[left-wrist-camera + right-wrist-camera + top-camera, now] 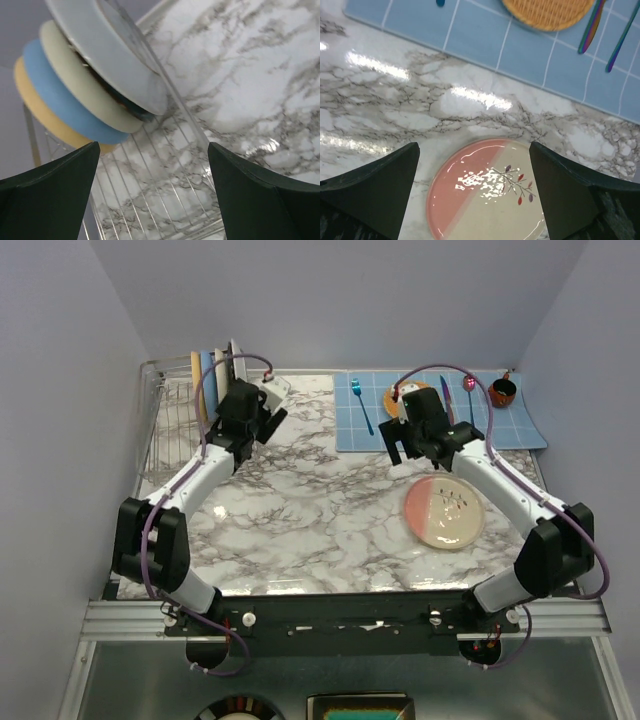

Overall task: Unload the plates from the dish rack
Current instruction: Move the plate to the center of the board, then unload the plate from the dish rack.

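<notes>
Plates [215, 365] stand upright in the dish rack [165, 425] at upper left, with the left gripper [268, 418] beside them, wide open and empty. At lower right, the pink-and-cream plate [445, 512] lies on the marble below the open, empty right gripper [397, 447]. The likely next move is to clamp the nearest rim and lift it clear.
</notes>
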Tool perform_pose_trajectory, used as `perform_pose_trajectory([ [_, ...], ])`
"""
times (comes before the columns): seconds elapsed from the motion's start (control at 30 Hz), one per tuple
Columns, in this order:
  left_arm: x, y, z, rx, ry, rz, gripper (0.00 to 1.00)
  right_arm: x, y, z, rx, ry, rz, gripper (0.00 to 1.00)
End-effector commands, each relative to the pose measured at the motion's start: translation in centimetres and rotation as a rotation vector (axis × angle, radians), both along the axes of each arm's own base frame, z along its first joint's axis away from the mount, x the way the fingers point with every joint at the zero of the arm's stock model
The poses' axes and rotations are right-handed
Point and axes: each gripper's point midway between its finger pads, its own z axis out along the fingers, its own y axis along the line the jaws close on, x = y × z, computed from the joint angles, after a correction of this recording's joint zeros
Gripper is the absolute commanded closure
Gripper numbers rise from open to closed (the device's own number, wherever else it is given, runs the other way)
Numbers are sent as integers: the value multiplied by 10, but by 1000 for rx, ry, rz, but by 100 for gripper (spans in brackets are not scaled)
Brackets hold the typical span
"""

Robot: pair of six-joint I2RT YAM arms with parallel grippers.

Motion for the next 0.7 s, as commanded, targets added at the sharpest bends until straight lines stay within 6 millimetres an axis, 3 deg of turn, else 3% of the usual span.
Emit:
perform_pose_trajectory([
  [0.0,13,46,69,-112,-150,184,2,26,9,62,97,-248,32,0],
  [0.07,11,62,85,-146,-191,237,3,26,7,60,105,-254,22,0],
  [0.1,11,83,87,-147,-202,299,3,27,7,59,114,-254,19,0],
  [0.23,11,125,76,-201,-184,407,3,32,-2,47,171,-213,-13,0],
  [0.37,21,132,63,-229,-169,403,6,37,2,46,213,-198,-6,0],
  [0.43,30,149,58,-239,-158,426,7,35,5,42,223,-177,0,0],
  [0.67,62,161,49,-282,-133,406,10,30,4,29,222,-153,1,0],
])
